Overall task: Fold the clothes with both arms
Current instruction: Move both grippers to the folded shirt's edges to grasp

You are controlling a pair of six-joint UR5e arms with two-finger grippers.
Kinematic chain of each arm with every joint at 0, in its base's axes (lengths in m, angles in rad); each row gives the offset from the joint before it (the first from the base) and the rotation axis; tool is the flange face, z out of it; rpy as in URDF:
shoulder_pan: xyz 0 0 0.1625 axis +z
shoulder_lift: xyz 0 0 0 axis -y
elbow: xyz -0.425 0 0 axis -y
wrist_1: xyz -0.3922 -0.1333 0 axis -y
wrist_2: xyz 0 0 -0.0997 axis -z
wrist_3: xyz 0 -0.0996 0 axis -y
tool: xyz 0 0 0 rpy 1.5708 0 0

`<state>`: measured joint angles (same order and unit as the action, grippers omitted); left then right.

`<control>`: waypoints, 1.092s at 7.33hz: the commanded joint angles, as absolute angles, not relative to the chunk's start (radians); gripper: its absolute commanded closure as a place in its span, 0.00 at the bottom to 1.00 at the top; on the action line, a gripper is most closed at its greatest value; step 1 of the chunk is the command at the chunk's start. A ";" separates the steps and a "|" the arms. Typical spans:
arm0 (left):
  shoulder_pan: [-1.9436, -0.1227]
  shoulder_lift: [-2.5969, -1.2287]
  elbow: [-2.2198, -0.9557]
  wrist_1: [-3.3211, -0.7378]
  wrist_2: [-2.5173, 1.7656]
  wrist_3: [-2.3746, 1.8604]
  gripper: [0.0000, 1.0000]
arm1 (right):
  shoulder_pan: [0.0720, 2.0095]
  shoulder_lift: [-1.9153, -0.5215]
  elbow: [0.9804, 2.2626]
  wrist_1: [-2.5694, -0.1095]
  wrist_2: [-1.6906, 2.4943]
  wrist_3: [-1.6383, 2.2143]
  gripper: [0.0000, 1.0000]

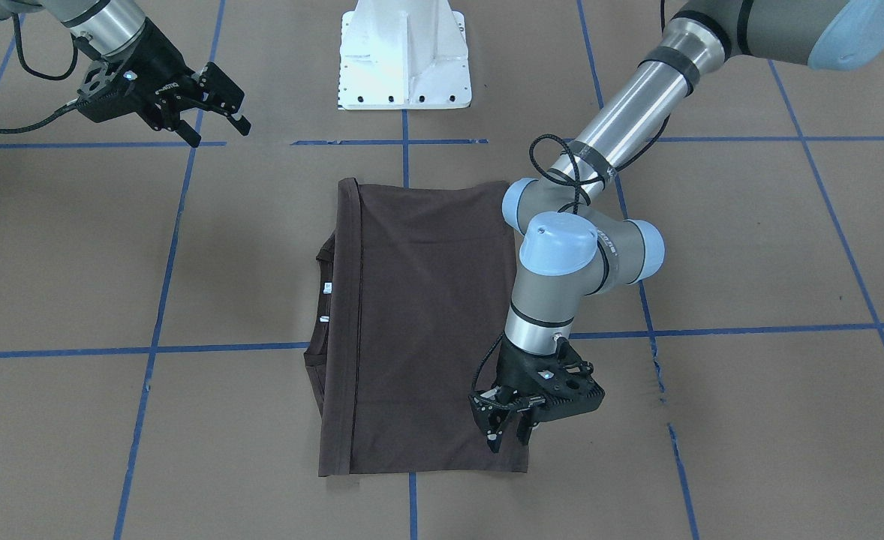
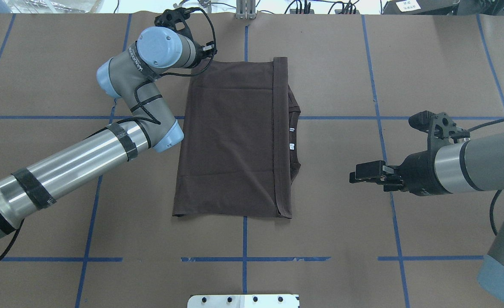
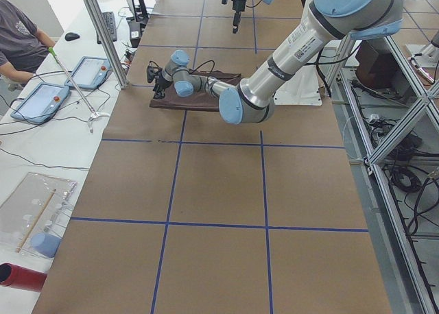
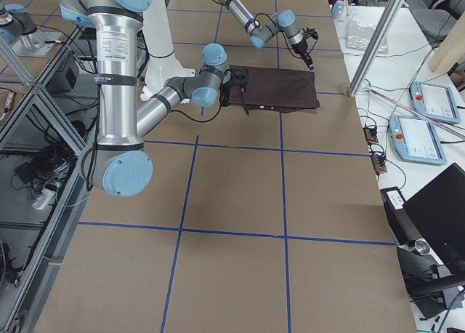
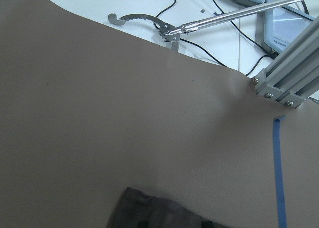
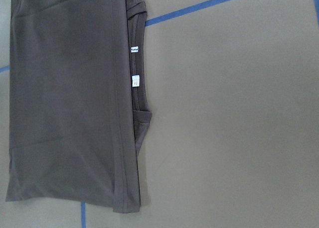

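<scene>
The clothes are one dark brown T-shirt (image 1: 419, 322) (image 2: 230, 141), folded into a flat rectangle at the table's middle. Its collar and white neck labels (image 2: 292, 146) (image 6: 134, 80) peek out on the side toward my right arm. My left gripper (image 1: 509, 435) points down at the shirt's far corner on the left arm's side. Its fingers are apart and nothing is pinched between them. In the left wrist view only a bit of the cloth (image 5: 149, 213) shows at the bottom edge. My right gripper (image 1: 218, 129) (image 2: 357, 175) hangs open beside the shirt, well clear of the collar side.
The white base pedestal (image 1: 404, 56) stands at the robot's edge of the table. Blue tape lines (image 2: 244, 239) grid the brown paper. Beyond the far edge are an aluminium post (image 5: 284, 83), tablets (image 3: 89, 70) and a seated person (image 3: 17, 40).
</scene>
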<state>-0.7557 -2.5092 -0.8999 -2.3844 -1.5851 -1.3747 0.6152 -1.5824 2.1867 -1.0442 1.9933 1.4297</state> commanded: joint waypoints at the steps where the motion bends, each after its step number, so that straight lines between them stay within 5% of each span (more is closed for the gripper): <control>1: -0.770 -2.469 -0.993 -2.309 -1.629 -1.316 0.00 | 0.623 -1.531 2.136 -1.086 1.991 1.428 0.00; 6: -0.706 -2.226 -1.654 -1.803 -1.768 -1.293 0.00 | 0.517 -1.115 1.964 -1.598 1.877 1.319 0.00; 8: -0.658 -2.162 -1.822 -1.714 -1.775 -1.293 0.00 | 0.444 -0.999 1.820 -1.663 1.839 1.319 0.00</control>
<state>-0.6873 -2.2027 -1.7189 -1.7660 -1.7668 -1.2917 0.4871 -1.0673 1.8984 -1.6193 1.8593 1.3224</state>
